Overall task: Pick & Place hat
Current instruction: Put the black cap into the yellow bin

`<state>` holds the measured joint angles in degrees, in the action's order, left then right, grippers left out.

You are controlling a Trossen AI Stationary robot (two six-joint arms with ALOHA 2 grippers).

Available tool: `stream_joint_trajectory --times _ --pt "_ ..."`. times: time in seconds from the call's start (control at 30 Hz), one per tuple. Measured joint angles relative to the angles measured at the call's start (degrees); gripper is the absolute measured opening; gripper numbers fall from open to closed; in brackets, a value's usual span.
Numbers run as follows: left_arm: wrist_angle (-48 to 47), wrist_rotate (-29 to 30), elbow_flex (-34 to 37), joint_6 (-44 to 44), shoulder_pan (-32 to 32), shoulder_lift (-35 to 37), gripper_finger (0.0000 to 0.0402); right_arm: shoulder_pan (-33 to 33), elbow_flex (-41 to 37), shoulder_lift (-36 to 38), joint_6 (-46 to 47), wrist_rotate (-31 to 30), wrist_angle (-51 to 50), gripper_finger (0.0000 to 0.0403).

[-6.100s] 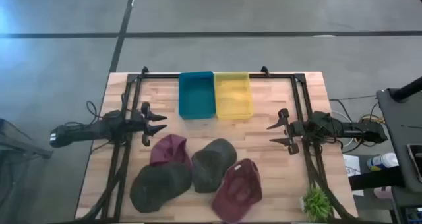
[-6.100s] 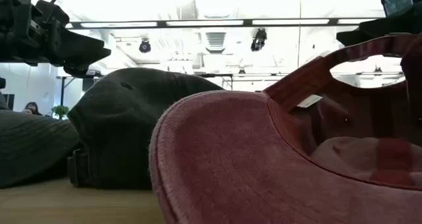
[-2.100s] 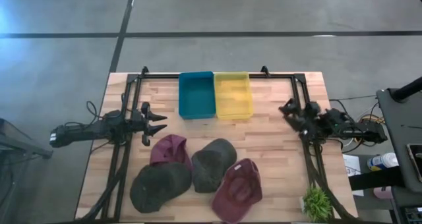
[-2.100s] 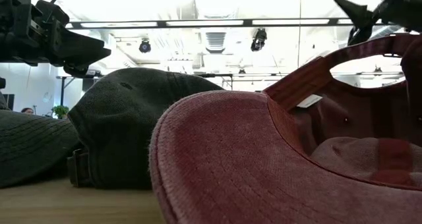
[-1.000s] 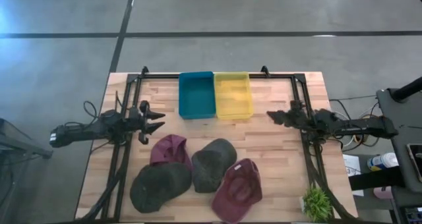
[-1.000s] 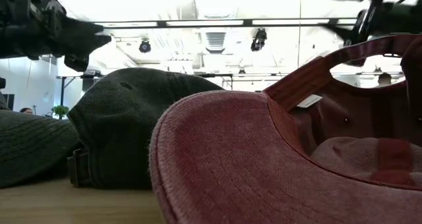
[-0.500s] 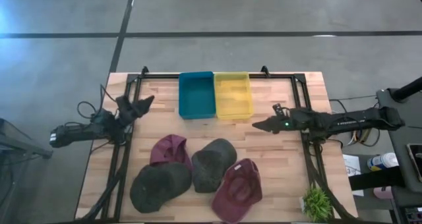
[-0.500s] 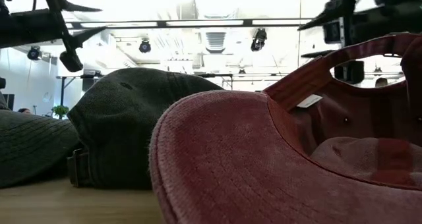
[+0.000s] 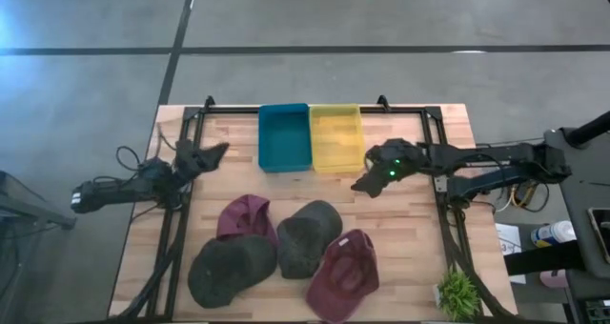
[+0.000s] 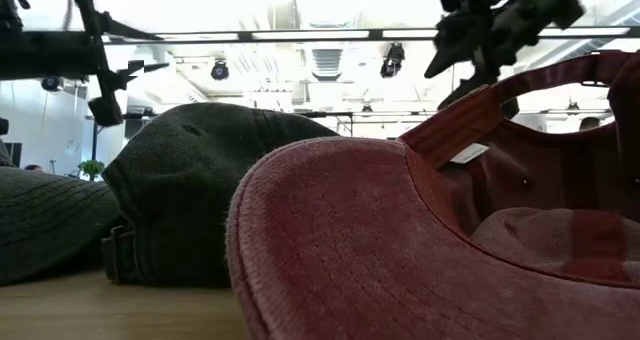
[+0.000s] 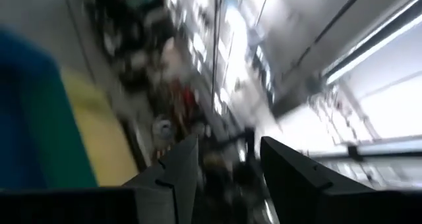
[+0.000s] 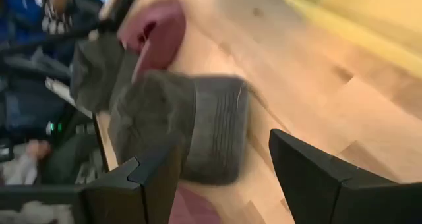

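High view: four caps clustered on near half of table (image 9: 400,229) — maroon cap (image 9: 245,216), dark grey cap (image 9: 307,236), olive cap (image 9: 230,270), second maroon cap (image 9: 343,274) lying inside-up. Blue bin (image 9: 284,136) and yellow bin (image 9: 336,137) touching side by side at far edge. Right claw (image 9: 360,184) reaches toward table centre, just beyond dark grey cap, fingers spread wide, empty. Left claw (image 9: 215,152) hangs near blue bin — fingers apart, holding nothing.
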<state>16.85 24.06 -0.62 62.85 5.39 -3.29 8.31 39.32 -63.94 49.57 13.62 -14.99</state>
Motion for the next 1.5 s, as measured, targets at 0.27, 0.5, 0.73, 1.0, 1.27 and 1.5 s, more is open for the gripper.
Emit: stream_joint_trajectory --times 0.27,0.5,0.73,1.0,1.27,1.5 --pt "-3.91 -15.04 -1.11 12.77 -0.68 -9.02 0.0158 4.02 1.41 -11.96 -6.18 17.79 0.13 0.0224" --pt "-3.72 -22.36 -9.4 6.76 -3.32 -24.46 0.0158 4.11 1.45 -22.97 -11.92 22.57 2.53 0.0224" --pt "-10.08 -25.83 -21.69 -7.84 -8.27 -41.73 0.0158 4.09 1.52 -29.29 -13.21 24.3 14.62 0.0224" --pt "-30.93 -26.33 -36.31 -17.14 -15.69 -60.28 0.0158 2.5 1.61 -32.55 -9.81 22.22 17.99 0.0224" --pt "-30.97 -28.0 -43.51 -21.85 -17.11 -71.39 0.0158 -2.51 1.63 -32.92 -5.5 18.86 20.03 0.0224" --pt "-28.08 -32.12 -43.6 -21.83 -17.49 -78.74 0.0158 -5.74 1.66 -34.15 -3.48 14.71 22.05 0.0224"
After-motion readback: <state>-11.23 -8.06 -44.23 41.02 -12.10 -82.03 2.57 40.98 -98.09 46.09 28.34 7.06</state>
